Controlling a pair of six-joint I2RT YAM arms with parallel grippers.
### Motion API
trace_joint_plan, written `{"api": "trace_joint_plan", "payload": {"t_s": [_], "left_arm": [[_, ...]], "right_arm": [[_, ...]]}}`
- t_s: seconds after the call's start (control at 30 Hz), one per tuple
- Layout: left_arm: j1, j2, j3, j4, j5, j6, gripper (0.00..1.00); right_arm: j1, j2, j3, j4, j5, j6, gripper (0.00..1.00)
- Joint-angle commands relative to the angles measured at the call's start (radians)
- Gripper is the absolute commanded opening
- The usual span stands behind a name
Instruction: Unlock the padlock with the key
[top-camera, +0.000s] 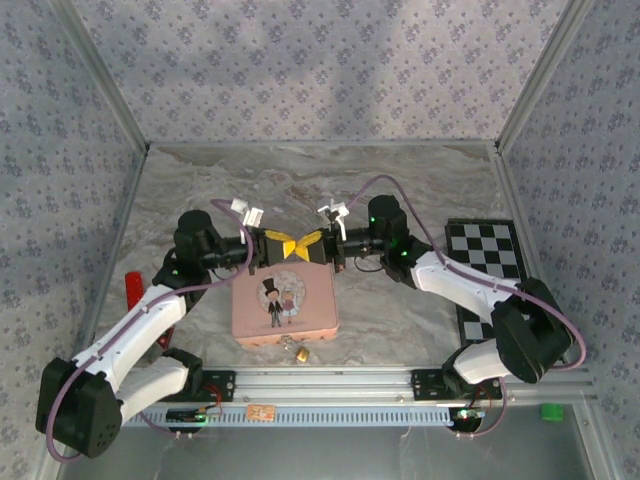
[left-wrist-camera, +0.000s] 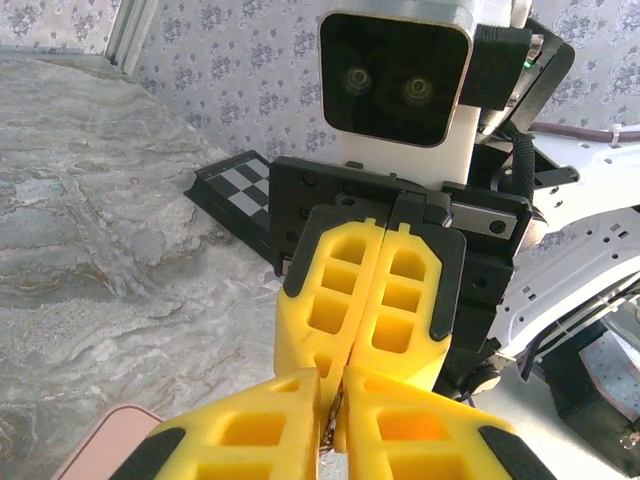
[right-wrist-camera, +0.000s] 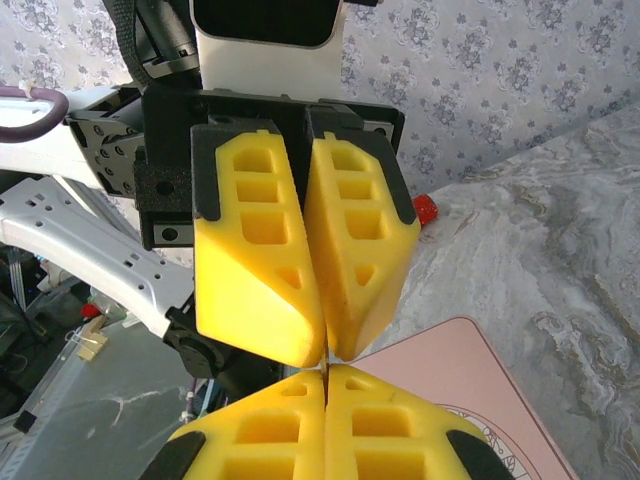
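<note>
Above the far edge of the pink tin (top-camera: 285, 305), the left end effector (top-camera: 281, 247) and the right end effector (top-camera: 312, 245) met tip to tip, closing off that space. Beyond the tin, the worktop (top-camera: 300, 175) lay open up to the back wall. The padlock (top-camera: 298, 350) sat just beside the tin's near edge, in the narrow strip before the metal rail (top-camera: 330, 380). Right of the tin a checkered board (top-camera: 485, 250) lay well apart, and left of it a red object (top-camera: 132, 288) sat by the side wall.

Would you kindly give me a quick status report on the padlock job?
Left gripper closing and right gripper shut, tips meeting above the pink tin. Right pinches a sliver, likely the key. The padlock lies untouched by the tin's near edge.
</note>
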Motion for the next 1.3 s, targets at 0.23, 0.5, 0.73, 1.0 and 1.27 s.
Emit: {"api": "trace_joint_plan", "payload": {"t_s": [0.23, 0.5, 0.73, 1.0, 1.27], "left_arm": [[-0.009, -0.002, 0.039, -0.002, 0.025, 0.015, 0.12], [-0.014, -0.001, 0.042, -0.009, 0.032, 0.019, 0.07], [-0.02, 0.009, 0.057, -0.031, 0.012, 0.022, 0.0], [-0.02, 0.03, 0.105, -0.159, -0.163, 0.06, 0.0], [-0.035, -0.013, 0.158, -0.3, -0.357, 0.092, 0.0]], "right_arm": [[0.006, 0.008, 0.003, 0.034, -0.037, 0.013, 0.0], [0.003, 0.005, 0.002, 0.04, -0.027, 0.022, 0.0], [-0.008, 0.002, -0.003, 0.058, -0.015, 0.048, 0.02], [-0.025, -0.048, -0.066, 0.058, 0.073, 0.035, 0.48], [-0.095, -0.14, -0.178, 0.133, 0.197, 0.092, 0.54]]}}
